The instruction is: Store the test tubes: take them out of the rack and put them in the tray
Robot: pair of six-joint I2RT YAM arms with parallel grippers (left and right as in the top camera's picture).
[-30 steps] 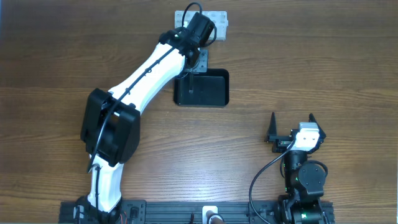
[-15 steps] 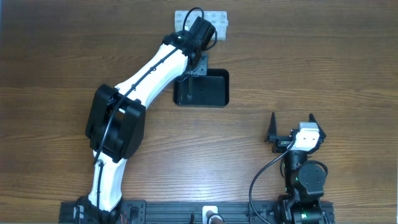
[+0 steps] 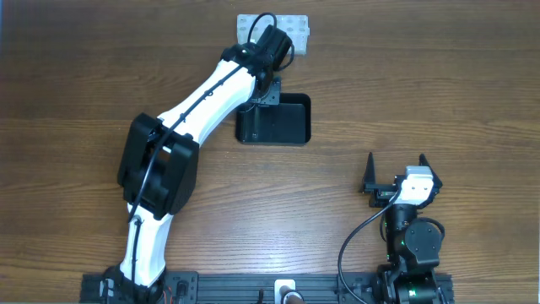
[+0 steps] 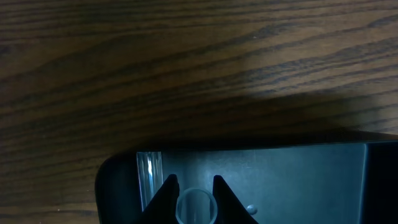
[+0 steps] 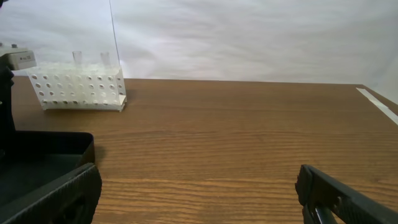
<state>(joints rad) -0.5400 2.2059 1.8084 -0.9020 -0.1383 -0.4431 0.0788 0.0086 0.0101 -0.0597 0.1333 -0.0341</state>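
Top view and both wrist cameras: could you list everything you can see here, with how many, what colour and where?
table: one, brown wood, under everything
rack: one, white, at the table's far edge
rack tubes: two visible, clear, standing upright in the rack
tray: one, black, just on the robot's side of the rack
tray tube: one, clear, lying in the tray along a wall
held tube: one, clear, between the left gripper's fingers, over the tray
left gripper: one, black, closed on the held tube
right gripper: one, black, open and empty, near its own base
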